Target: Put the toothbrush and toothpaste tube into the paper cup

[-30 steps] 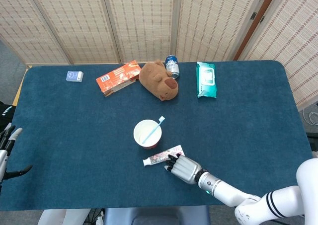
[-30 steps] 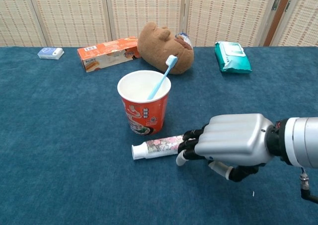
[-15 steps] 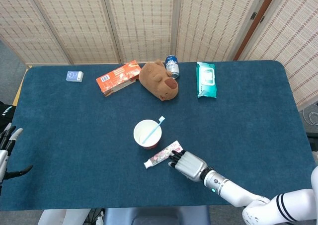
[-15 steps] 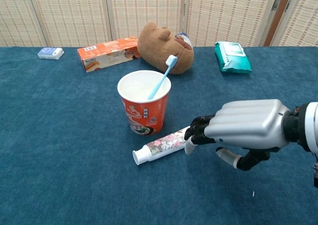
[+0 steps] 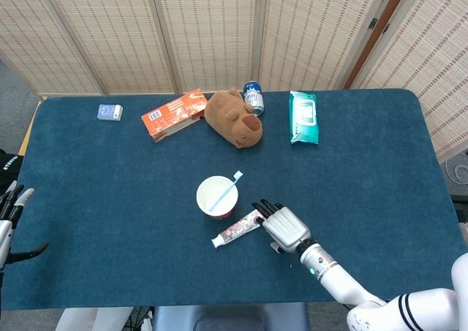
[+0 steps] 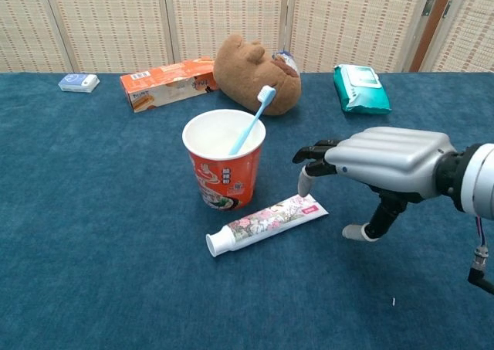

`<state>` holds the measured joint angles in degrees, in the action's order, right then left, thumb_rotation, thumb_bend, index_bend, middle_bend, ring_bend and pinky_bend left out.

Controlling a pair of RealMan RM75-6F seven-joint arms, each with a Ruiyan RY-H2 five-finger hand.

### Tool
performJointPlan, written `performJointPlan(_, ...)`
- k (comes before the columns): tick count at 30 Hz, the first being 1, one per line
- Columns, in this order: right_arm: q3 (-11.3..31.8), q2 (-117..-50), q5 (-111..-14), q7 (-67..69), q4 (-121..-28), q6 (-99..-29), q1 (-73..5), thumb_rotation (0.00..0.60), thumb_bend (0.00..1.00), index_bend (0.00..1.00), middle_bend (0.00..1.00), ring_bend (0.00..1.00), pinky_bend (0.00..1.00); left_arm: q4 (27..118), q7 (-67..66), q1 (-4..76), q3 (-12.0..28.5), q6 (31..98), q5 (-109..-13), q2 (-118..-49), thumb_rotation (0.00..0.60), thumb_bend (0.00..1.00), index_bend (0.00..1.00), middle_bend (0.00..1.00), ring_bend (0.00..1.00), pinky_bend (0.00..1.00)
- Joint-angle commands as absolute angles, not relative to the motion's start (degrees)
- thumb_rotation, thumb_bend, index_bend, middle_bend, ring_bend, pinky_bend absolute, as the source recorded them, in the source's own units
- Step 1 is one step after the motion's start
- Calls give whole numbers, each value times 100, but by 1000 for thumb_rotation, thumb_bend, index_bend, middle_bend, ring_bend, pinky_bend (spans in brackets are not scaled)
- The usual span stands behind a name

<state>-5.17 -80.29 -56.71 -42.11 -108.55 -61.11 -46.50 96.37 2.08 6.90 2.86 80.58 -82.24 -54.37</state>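
Observation:
An orange paper cup (image 6: 224, 161) (image 5: 217, 196) stands mid-table with a blue toothbrush (image 6: 252, 118) (image 5: 226, 190) leaning inside it. The floral toothpaste tube (image 6: 265, 222) (image 5: 238, 229) lies flat on the cloth just in front of the cup, cap to the left. My right hand (image 6: 384, 163) (image 5: 284, 227) hovers palm down to the right of the tube's flat end, fingers spread, holding nothing. My left hand (image 5: 10, 221) shows only at the left edge of the head view, off the table; how it is held is unclear.
At the back of the blue table (image 6: 93, 234) are a small blue box (image 6: 78, 83), an orange carton (image 6: 166, 83), a brown plush toy (image 6: 255, 72) with a can (image 5: 253, 96) behind it, and a green wipes pack (image 6: 360, 88).
My right hand has lifted off the tube's end and shifted right and up, its fingers spreading. The tube swung to a diagonal and now lies free.

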Motion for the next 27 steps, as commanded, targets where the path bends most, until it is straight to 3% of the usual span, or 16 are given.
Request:
performJointPlan(1,-396,-8256,-5485,-4419,-10737,-6385,-4519,600,181,325,80,0,253,9628,225,683,286,8060,-8217,-5432,600,0,0,0,0,0)
performJointPlan(5,-307,-8495,-5438,-4627,-10600,-6674,-4417,600,182,358,176,23,266,9610,254,677,283,8062,-8218,-5432,600,0,0,0,0,0)
performJointPlan(9,-265,-8678,-5614,-4725,-10409,-6827,-4355,600,181,386,348,153,406,9602,259,676,281,8066,-8230,-5437,600,0,0,0,0,0)
performJointPlan(12,-238,-8763,-5810,-4732,-10272,-6877,-4323,600,180,391,522,311,545,9604,262,673,284,8071,-8228,-5435,600,0,0,0,0,0)
performJointPlan(19,-136,-8767,-6017,-4761,-10159,-6811,-4317,600,154,391,963,780,920,9580,270,670,280,8057,-8213,-5449,600,0,0,0,0,0)
performJointPlan(20,-117,-8770,-6023,-4777,-10140,-6802,-4319,600,147,391,995,860,969,9578,269,670,280,8057,-8214,-5452,600,0,0,0,0,0)
performJointPlan(23,-21,-8793,-5926,-4822,-10128,-6722,-4340,600,146,391,1000,975,1000,9572,265,669,279,8058,-8217,-5457,600,0,0,0,0,0)
performJointPlan(27,71,-8830,-5696,-5045,-10145,-6649,-4392,600,145,391,1000,1000,1000,9567,276,662,279,8063,-8211,-5457,600,0,0,0,0,0)
